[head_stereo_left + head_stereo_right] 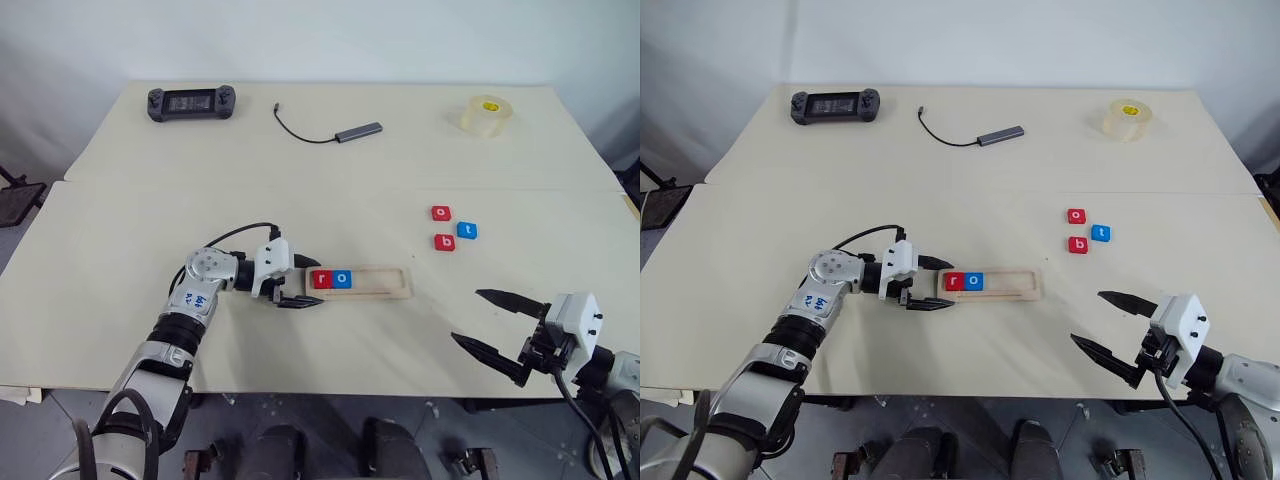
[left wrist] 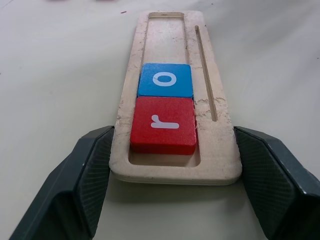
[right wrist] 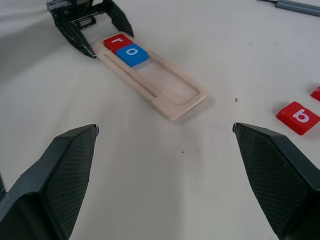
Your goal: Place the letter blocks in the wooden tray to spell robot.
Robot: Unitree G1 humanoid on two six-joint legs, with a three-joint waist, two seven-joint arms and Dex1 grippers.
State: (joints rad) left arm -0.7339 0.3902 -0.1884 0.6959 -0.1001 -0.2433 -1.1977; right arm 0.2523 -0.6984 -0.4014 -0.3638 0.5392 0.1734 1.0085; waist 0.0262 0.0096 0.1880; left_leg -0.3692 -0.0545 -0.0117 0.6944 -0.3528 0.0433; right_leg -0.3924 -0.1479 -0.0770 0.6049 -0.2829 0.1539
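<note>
Three red blocks (image 1: 441, 213), two blue blocks (image 1: 467, 231), one wooden tray (image 1: 385, 291)

Wooden tray (image 1: 372, 282) at mid-table, holding 2 blocks at its left end: red r (image 1: 321, 279), then blue o (image 1: 343, 279). Left gripper (image 1: 297, 281) at the tray's left end, fingers straddling it. Beyond the tray, to its right: red o (image 1: 441, 213), blue t (image 1: 467, 231), red b (image 1: 444, 242). Right gripper (image 1: 491, 320) spread wide, nearer than the tray, to its right.
</note>
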